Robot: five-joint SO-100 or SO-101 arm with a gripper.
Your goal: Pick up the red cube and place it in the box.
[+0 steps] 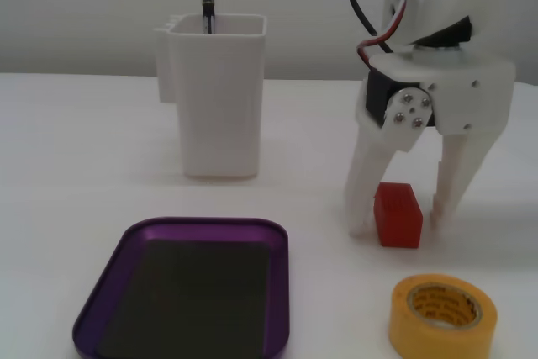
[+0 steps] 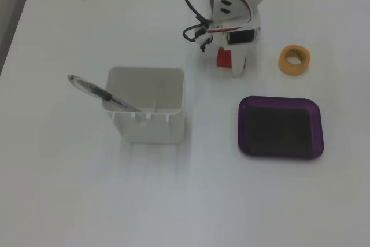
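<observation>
I work on what looks like an office desk: a plain white tabletop (image 2: 69, 201), a pen (image 2: 98, 92) in a white container (image 2: 147, 122), a yellow tape roll (image 1: 443, 315).

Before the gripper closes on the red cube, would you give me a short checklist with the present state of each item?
1. Red cube between the fingers of the gripper: ok.
2. Gripper open wide enough: ok.
3. Fingertips down at the table: ok.
4. Cube centred between fingers: cannot tell.
5. Purple tray empty to receive it: ok.
6. Yellow tape roll apart from cube: ok.
</observation>
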